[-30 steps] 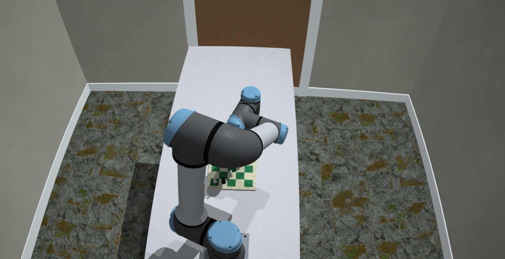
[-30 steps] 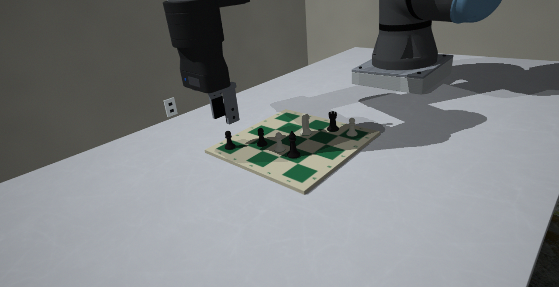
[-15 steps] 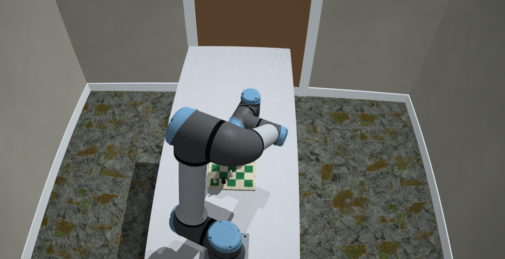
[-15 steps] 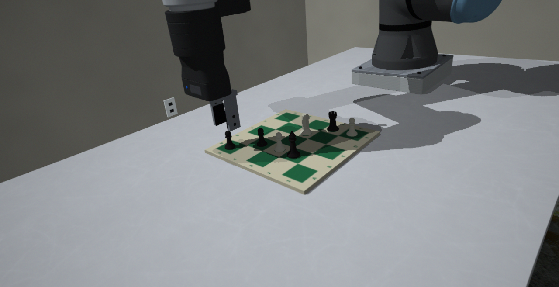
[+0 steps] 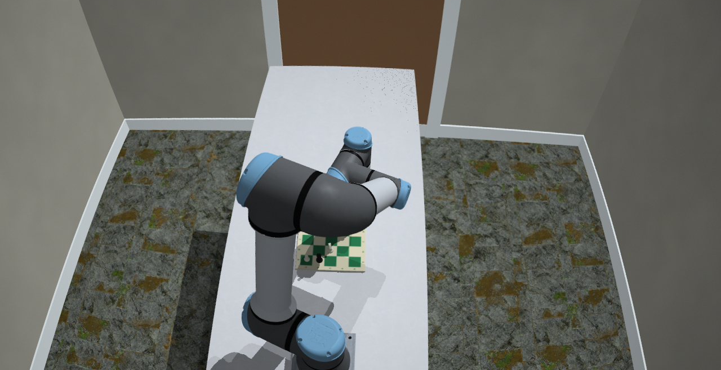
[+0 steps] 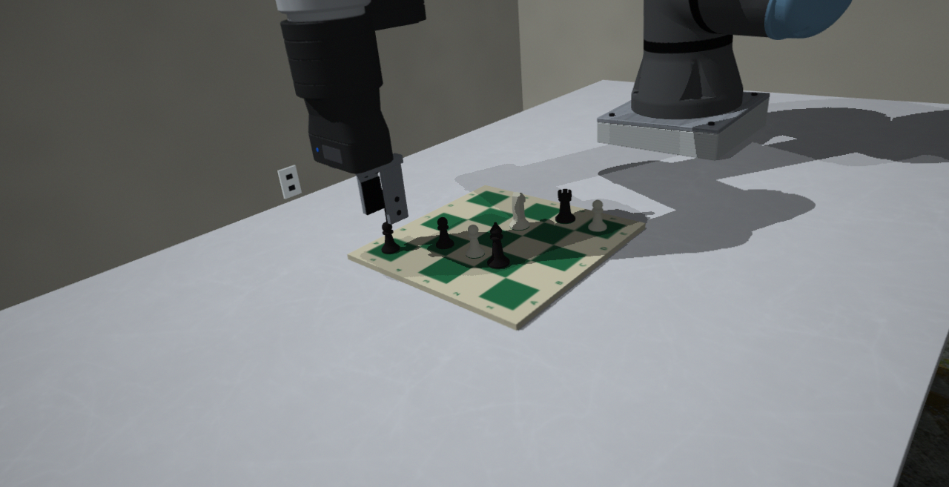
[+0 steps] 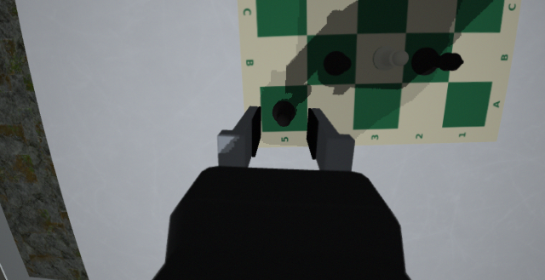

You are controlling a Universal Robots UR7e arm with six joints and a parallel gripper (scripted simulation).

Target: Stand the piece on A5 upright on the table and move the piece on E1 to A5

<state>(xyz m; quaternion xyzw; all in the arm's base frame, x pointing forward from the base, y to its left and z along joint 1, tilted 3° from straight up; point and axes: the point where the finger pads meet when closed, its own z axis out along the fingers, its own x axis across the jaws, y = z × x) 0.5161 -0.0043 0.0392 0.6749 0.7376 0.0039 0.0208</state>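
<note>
A black pawn (image 6: 389, 239) (image 7: 283, 115) stands upright on A5, the board's left corner in the exterior view. My gripper (image 6: 383, 216) (image 7: 283, 122) is open and hangs straight over it, one finger on each side, with the fingertips about level with the pawn's head. It holds nothing. A white pawn (image 6: 597, 216) (image 5: 306, 258) stands upright on E1, at the corner nearest the arm's base. The green and cream board (image 6: 457, 296) (image 7: 383, 137) (image 5: 332, 268) lies flat on the white table (image 6: 265, 351). In the top view the arm hides the gripper and A5.
Other upright pieces are a black pawn (image 6: 443, 233) (image 7: 336, 63), a white pawn (image 6: 473, 242) (image 7: 385, 58), a black bishop (image 6: 497, 246) (image 7: 426, 60), a white knight (image 6: 520, 212) and a black rook (image 6: 564, 207). The arm's base (image 6: 683, 118) stands behind the board.
</note>
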